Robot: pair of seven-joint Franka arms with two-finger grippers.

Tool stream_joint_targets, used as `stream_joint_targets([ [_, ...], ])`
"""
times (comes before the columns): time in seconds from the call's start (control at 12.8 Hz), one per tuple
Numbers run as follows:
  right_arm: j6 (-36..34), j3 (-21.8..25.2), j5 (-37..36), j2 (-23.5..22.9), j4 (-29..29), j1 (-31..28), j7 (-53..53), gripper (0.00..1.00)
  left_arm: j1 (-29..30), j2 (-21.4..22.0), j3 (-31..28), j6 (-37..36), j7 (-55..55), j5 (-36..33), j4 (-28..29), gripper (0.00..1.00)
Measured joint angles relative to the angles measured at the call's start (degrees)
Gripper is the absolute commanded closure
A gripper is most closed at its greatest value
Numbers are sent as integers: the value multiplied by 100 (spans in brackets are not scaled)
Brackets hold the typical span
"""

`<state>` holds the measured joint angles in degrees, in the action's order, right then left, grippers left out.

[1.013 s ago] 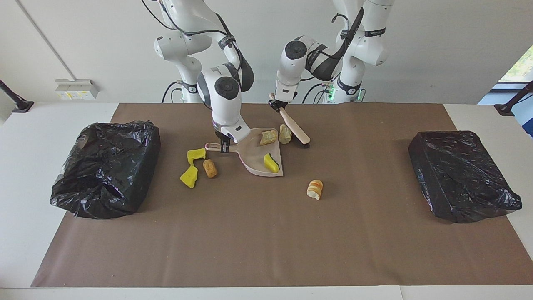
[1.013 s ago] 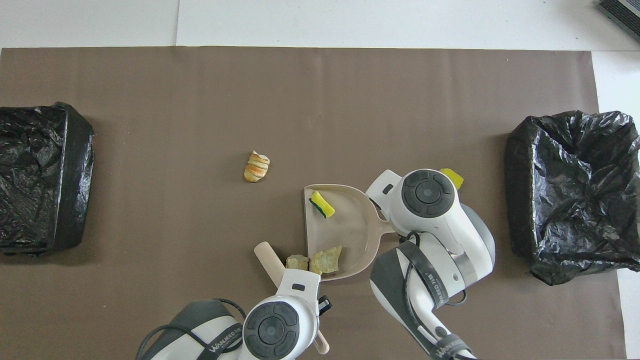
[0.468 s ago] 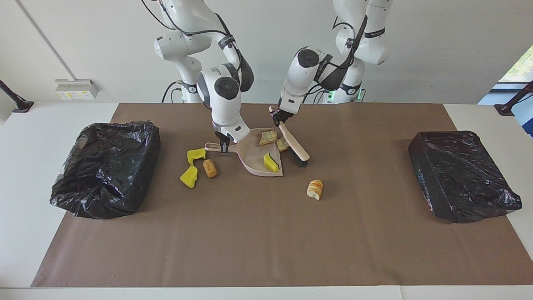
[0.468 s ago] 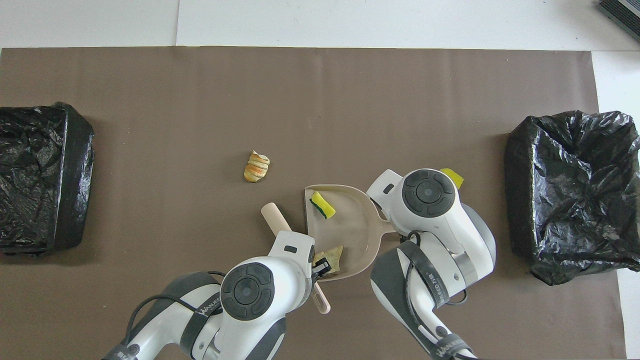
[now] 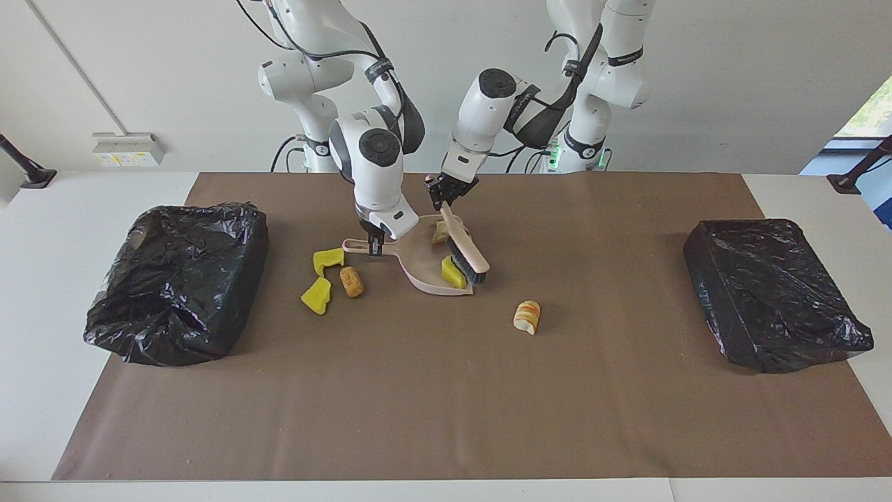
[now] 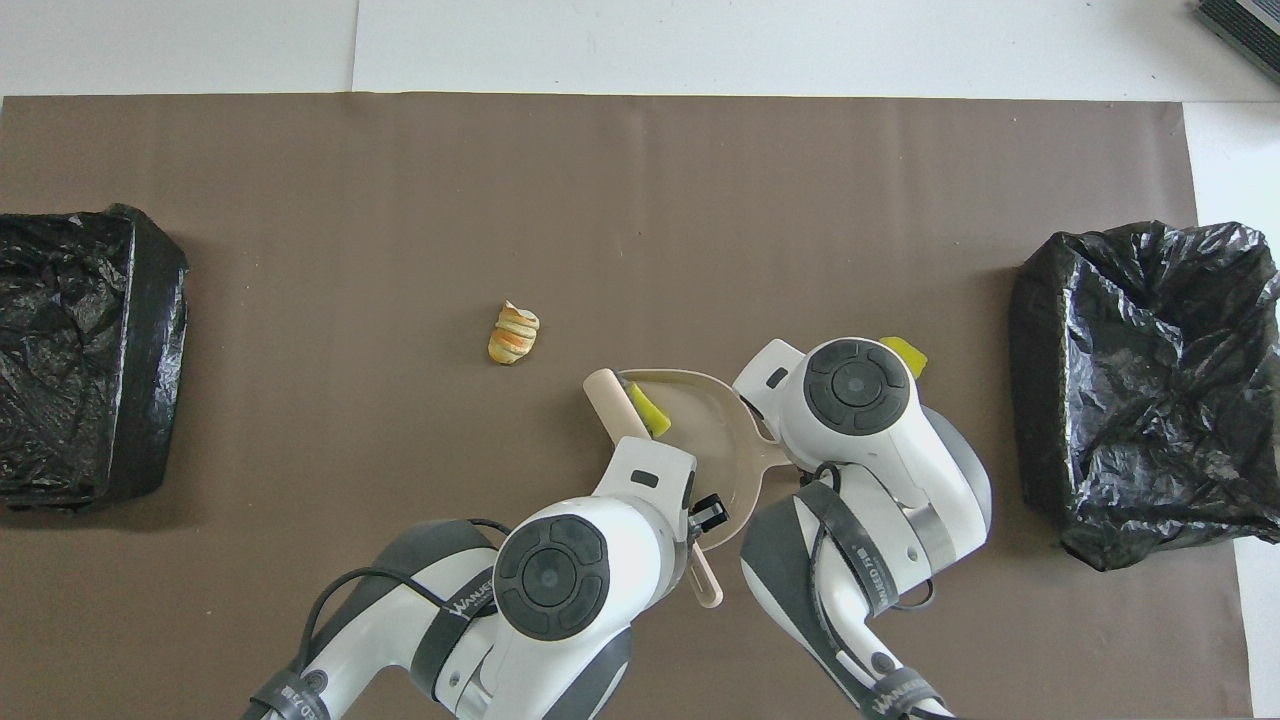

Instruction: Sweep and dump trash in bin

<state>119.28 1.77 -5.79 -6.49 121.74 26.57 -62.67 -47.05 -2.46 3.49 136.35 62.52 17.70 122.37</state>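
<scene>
My right gripper (image 5: 377, 245) is shut on the handle of the pink dustpan (image 5: 420, 262), which rests on the brown mat. My left gripper (image 5: 446, 193) is shut on the handle of a brush (image 5: 465, 249), whose black bristles stand at the pan's open edge. A yellow sponge bit (image 5: 452, 274) and a tan scrap (image 5: 440, 233) lie in the pan. Two yellow sponge bits (image 5: 326, 260) (image 5: 317, 295) and a brown cork-like lump (image 5: 352, 281) lie beside the pan's handle. A tan bread-like piece (image 5: 527, 317) lies farther from the robots; it also shows in the overhead view (image 6: 513, 333).
A bin lined with a black bag (image 5: 178, 279) stands at the right arm's end of the table. A second one (image 5: 770, 293) stands at the left arm's end. The brown mat (image 5: 446, 404) covers the table's middle.
My left gripper has swung the brush toward the right arm's end, up to the pan's open edge. The tan scrap that lay beside the pan went with it. The right gripper and the pan stayed.
</scene>
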Motion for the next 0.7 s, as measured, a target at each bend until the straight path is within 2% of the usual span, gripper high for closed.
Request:
stream_joint_targets([
  [0.47,0,0,0,0,1,0,0,100,80,-183,-111,-27,-90,-49,-214,100],
  [0.7,0,0,0,0,1,0,0,100,455,-192,-137,-369,-809,-327,-291,100],
])
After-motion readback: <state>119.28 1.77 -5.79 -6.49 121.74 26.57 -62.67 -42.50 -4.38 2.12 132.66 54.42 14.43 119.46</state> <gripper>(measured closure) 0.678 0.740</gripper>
